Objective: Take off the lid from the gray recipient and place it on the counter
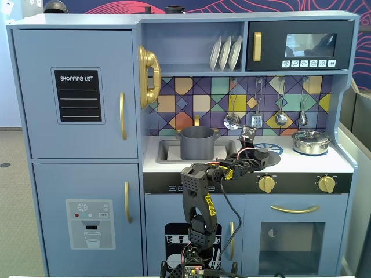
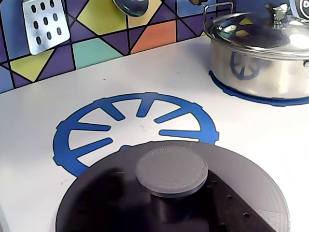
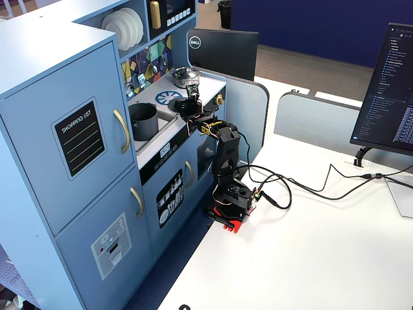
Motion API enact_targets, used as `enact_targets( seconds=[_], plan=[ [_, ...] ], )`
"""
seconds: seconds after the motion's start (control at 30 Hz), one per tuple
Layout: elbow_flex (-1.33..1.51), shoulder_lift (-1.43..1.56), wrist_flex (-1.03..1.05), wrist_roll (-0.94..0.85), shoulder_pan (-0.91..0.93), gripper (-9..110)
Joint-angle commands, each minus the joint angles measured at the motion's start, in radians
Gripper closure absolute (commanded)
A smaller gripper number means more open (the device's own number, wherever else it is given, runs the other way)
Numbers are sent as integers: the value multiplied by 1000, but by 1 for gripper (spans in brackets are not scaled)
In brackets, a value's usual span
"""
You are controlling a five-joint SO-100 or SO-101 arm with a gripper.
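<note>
Lid: the round, flat, matte dark gray lid [image 2: 193, 203] with a small central knob fills the lower part of the wrist view. Its knob faces up and its face is about level, its far edge lapping over the near rim of the printed blue burner ring [image 2: 96, 135]. Whether it rests on the surface or hangs just above it cannot be told.

Gray recipient: the tall matte dark gray cylindrical pot [image 1: 197, 143] stands upright in the sink recess, long axis vertical, mouth open — no lid on it. In a fixed view from the side it shows again [image 3: 143, 121], left of the arm.

Counter: the white flat worktop of the blue toy kitchen [image 1: 342, 164], here the table for everything.

Gripper: the black gripper [image 1: 258, 153] is stretched out over the counter just right of the gray pot, at the burner ring, with the lid beneath it. Whether it grips the lid or has let go cannot be told.

Counts: one gray pot, one gray lid, one low shiny silver pot [image 2: 260, 67] with its own lid on a second ring, three white plates [image 1: 225, 52] on the shelf, two gold knobs [image 1: 266, 184].
</note>
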Motion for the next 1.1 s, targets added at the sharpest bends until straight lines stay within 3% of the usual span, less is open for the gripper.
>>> enact_targets(
  seconds=[0.0, 0.13, 0.63, 0.8, 0.9, 1.07],
  plan=[
    [2, 12, -54, 5, 2, 77],
    [6, 25, -61, 5, 17, 73],
    [18, 110, -81, 12, 38, 77],
    [9, 268, 17, 6, 28, 79],
    [26, 431, 183, 23, 21, 81],
    [58, 776, 772, 129, -37, 84]
  ],
)
